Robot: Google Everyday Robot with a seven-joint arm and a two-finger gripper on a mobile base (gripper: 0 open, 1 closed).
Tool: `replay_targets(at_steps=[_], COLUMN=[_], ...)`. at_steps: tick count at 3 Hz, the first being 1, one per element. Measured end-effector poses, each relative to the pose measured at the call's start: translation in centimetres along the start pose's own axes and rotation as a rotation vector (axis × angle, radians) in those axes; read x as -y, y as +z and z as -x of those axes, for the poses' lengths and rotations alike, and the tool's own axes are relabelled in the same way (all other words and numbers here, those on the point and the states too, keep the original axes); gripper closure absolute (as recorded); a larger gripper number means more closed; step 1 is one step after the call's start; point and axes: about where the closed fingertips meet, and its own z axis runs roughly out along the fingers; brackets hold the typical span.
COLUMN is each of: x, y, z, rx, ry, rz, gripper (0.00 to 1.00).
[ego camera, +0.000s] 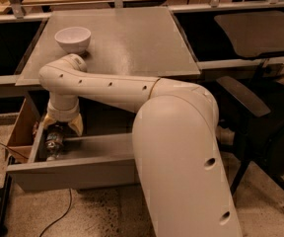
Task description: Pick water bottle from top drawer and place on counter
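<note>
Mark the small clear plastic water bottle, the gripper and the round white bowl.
Clear plastic water bottle [53, 143]: camera view, mid-body, left end of grey top drawer [78, 174].
Gripper [62, 131]: camera view, its tip, inside the drawer at the bottle.
Round white bowl [73, 38]: camera view, outer wall, on grey counter [132, 43].
</note>
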Motion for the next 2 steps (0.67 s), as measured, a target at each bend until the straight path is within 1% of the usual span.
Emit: replay_targets(at_steps=[1,2], x=[0.36,0.59], y=[-0.07,0.11], z=[0.01,0.07], rx=[0.007,0.015], ry=[-0.005,-0.006], rz=[-0.009,-0.014], gripper=[0.38,0.54])
